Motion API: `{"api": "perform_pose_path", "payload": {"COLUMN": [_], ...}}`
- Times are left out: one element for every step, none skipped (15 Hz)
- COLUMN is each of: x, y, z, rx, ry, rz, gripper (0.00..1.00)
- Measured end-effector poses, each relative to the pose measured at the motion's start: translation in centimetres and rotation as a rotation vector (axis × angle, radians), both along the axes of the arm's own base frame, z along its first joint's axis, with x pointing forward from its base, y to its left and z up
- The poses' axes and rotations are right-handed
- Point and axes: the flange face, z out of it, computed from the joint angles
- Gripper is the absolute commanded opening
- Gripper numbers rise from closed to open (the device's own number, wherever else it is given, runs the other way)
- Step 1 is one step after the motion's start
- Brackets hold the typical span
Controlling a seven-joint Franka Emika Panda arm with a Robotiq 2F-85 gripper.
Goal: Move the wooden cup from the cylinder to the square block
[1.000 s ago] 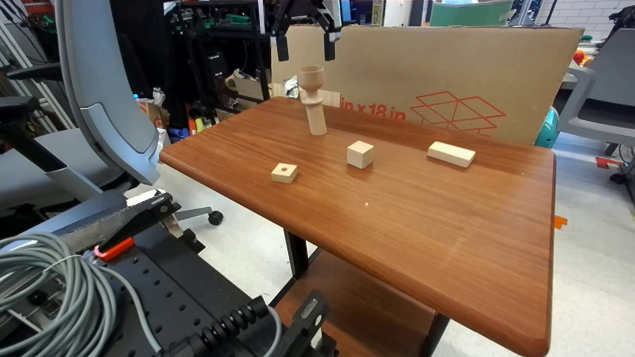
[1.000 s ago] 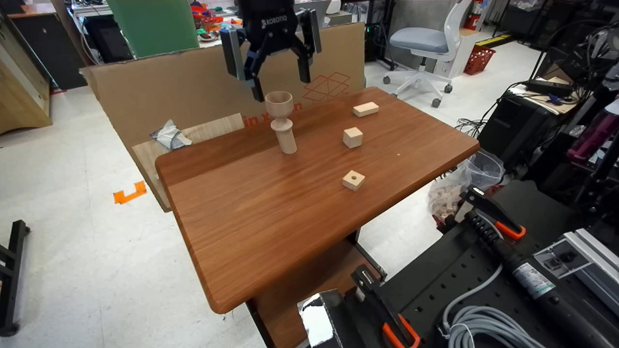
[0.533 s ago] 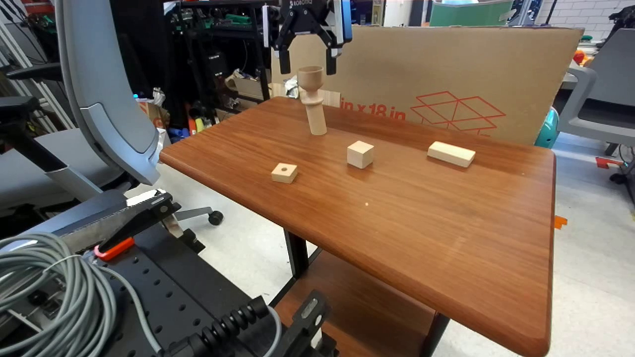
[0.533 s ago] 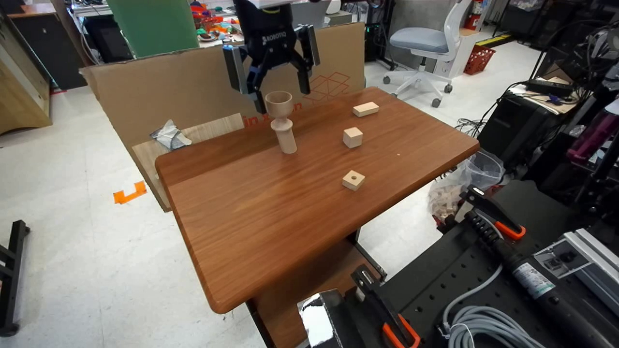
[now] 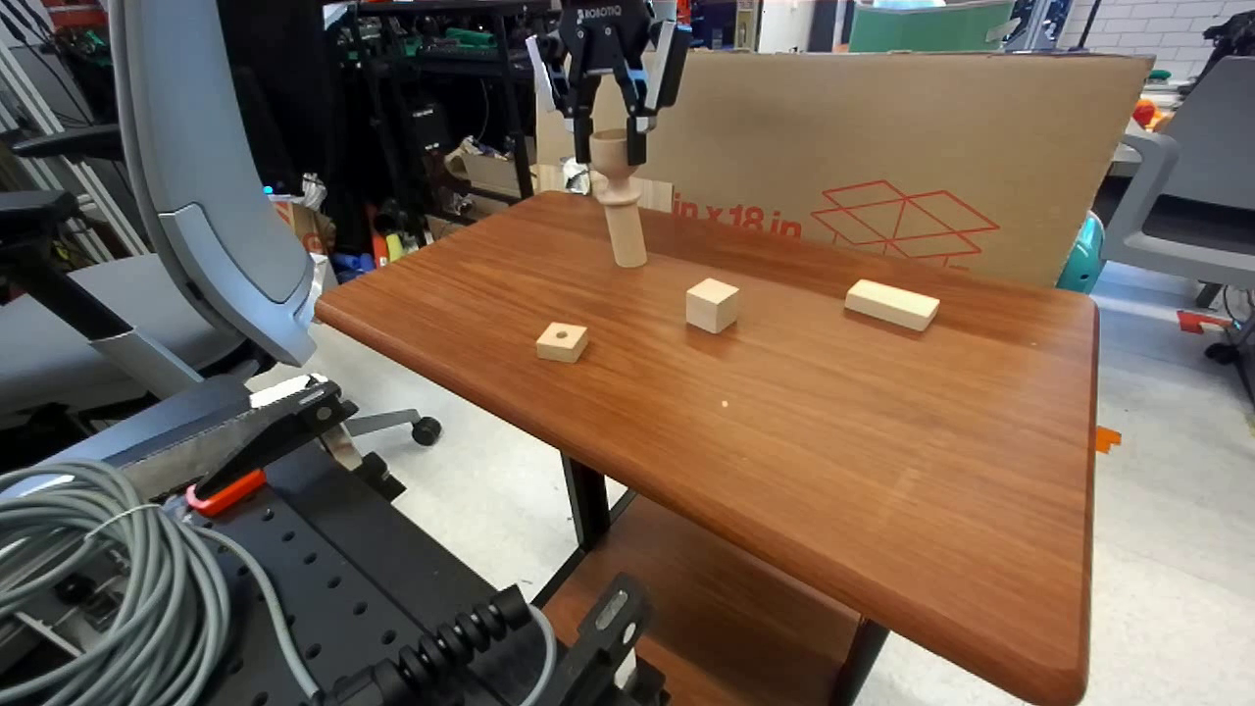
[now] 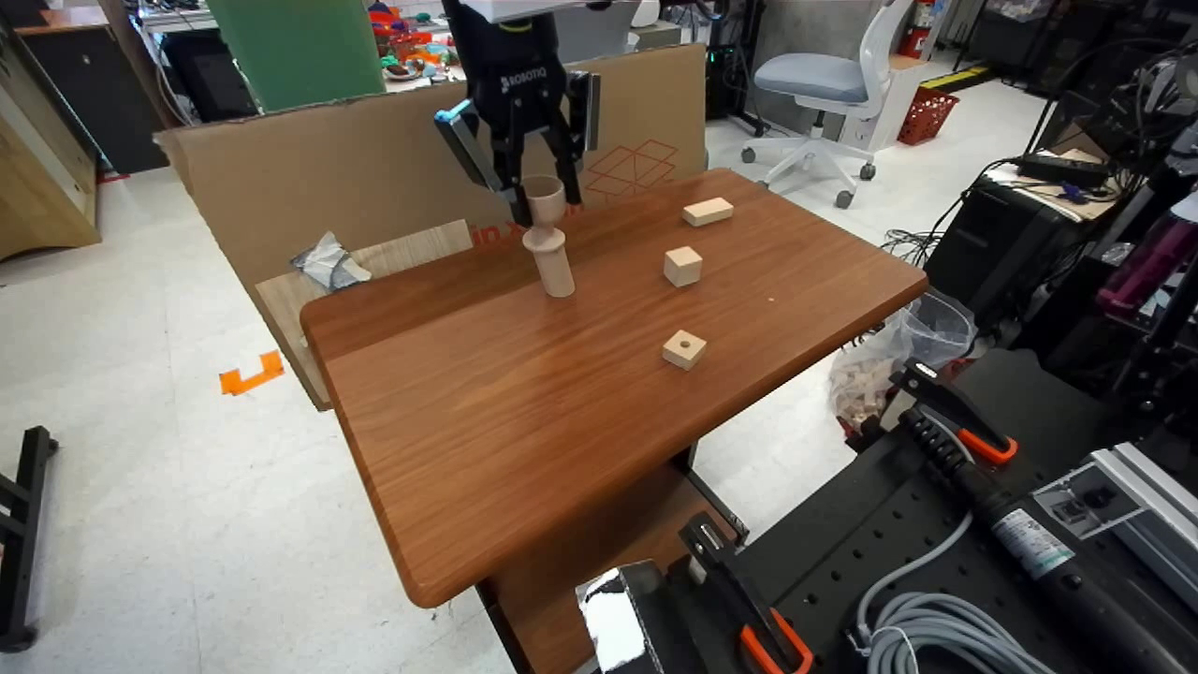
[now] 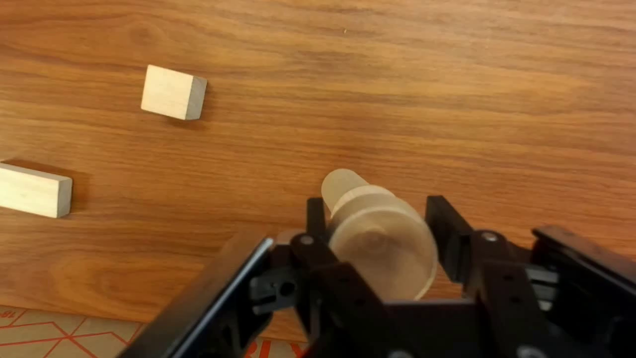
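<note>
Fingers (image 5: 636, 147) partly closed, flanking the wooden cup (image 5: 609, 152) — firm hold cannot be confirmed. Cup stands on the cylinder (image 5: 627, 238); its upright axis probably sets the lift direction — straight up.

Both exterior views look down slantwise, from well back, across the bench (image 5: 833, 471) toward the cardboard sheet (image 6: 374, 159). In an exterior view a coiled grey cable (image 5: 186, 579) lies near, lower left; in an exterior view the perforated black board (image 6: 870, 524), near, lower right. The wrist view faces steeply down, close above the wooden cup (image 7: 385, 253); all three share the wooden cube (image 7: 166, 92) and rectangular bar (image 7: 30, 191).
</note>
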Motion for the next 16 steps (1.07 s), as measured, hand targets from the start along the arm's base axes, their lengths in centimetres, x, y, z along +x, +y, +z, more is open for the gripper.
{"api": "perform_pose_path", "payload": {"x": [0.1,0.1,0.1,0.2,0.2,0.2,-0.1,-0.6,-1.2,-2.1,-3.1,-4.2,-5.2,-6.3,-7.3,-8.2], "y": [0.1,0.2,0.4,0.5,0.5,0.5,0.5,0.5,0.4,0.4,0.5,0.7,0.9,1.3,1.7,2.3], "z": [0.1,0.1,0.2,0.4,0.8,1.4,2.2,3.0,3.8,4.5,5.0,5.3,5.3,5.1,4.7,4.1], "rx": [0.000,0.001,0.002,0.001,0.001,0.001,0.001,0.000,-0.002,-0.005,-0.009,-0.014,-0.020,-0.026,-0.031,-0.036], "ry": [-0.002,-0.003,-0.006,-0.009,-0.015,-0.022,-0.028,-0.032,-0.034,-0.033,-0.029,-0.021,-0.012,0.000,0.015,0.032], "rz": [0.003,0.007,0.011,0.014,0.016,0.019,0.022,0.025,0.027,0.030,0.035,0.040,0.046,0.052,0.059,0.069], "gripper": [0.28,0.28,0.28,0.28,0.28,0.28,0.28,0.28,0.28,0.28,0.28,0.28,0.28,0.28,0.28,0.28]}}
